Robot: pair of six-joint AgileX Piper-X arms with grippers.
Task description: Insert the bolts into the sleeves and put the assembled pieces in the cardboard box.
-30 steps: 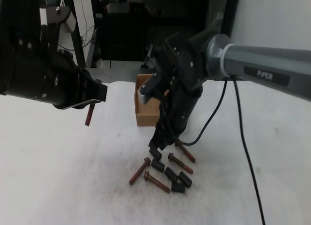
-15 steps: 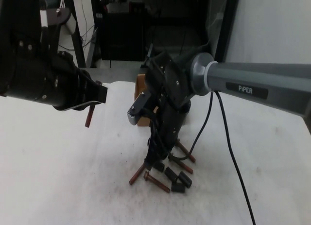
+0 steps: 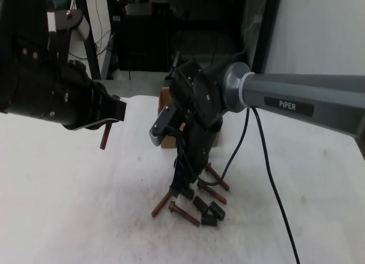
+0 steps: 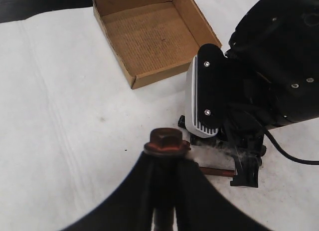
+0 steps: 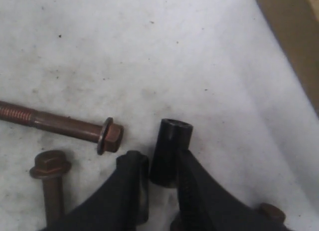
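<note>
Left hand [image 4: 167, 166] up off the bench [image 4: 60, 116], gripping a bolt [image 4: 167, 140] by the shank, threaded end hanging below. Right hand [image 5: 160, 163] down at the bench, narrow, fingers [image 5: 133, 166] against both sides of a black sleeve [image 5: 172, 136]. Loose bolt [image 5: 65, 125] just beside that hand. Cardboard box [image 4: 154, 77] near, beyond the right hand.
</note>
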